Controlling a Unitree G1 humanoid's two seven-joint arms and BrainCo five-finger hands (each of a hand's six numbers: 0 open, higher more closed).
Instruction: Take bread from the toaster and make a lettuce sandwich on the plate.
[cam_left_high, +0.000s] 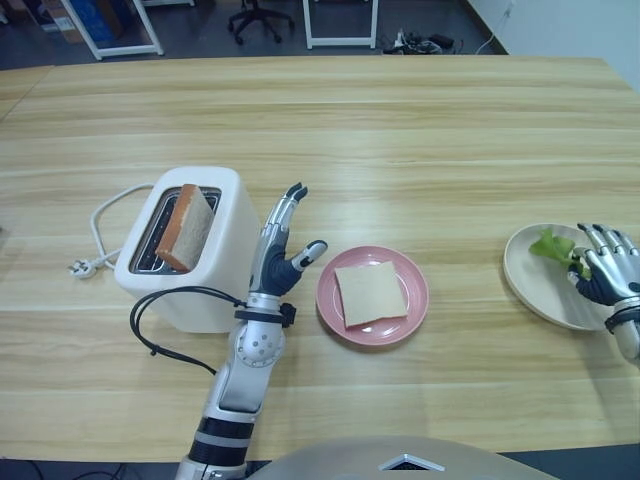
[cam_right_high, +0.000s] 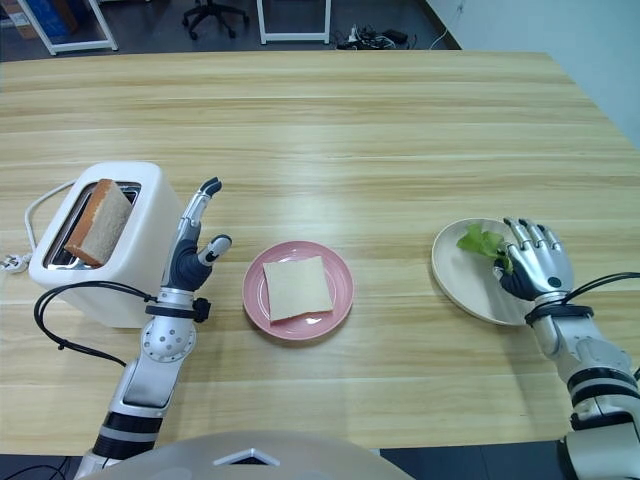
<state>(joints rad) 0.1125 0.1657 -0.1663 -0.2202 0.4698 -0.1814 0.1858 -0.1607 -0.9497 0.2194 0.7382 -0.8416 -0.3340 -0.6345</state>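
Note:
A white toaster (cam_left_high: 215, 255) stands at the left with one slice of bread (cam_left_high: 188, 227) sticking up out of a slot. My left hand (cam_left_high: 282, 245) is beside the toaster's right wall, fingers stretched out and holding nothing. A pink plate (cam_left_high: 420, 298) at the centre carries a slice of bread (cam_left_high: 369, 295) lying flat. At the right, a beige plate (cam_right_high: 462, 275) holds a green lettuce leaf (cam_right_high: 480, 241). My right hand (cam_right_high: 534, 258) is over that plate's right side, fingers mostly spread and thumb at the leaf's edge.
The toaster's white cord and plug (cam_left_high: 84, 266) lie at its left. A black cable (cam_left_high: 160, 315) loops from my left arm in front of the toaster. Wide bare tabletop (cam_left_high: 400, 140) stretches behind the plates.

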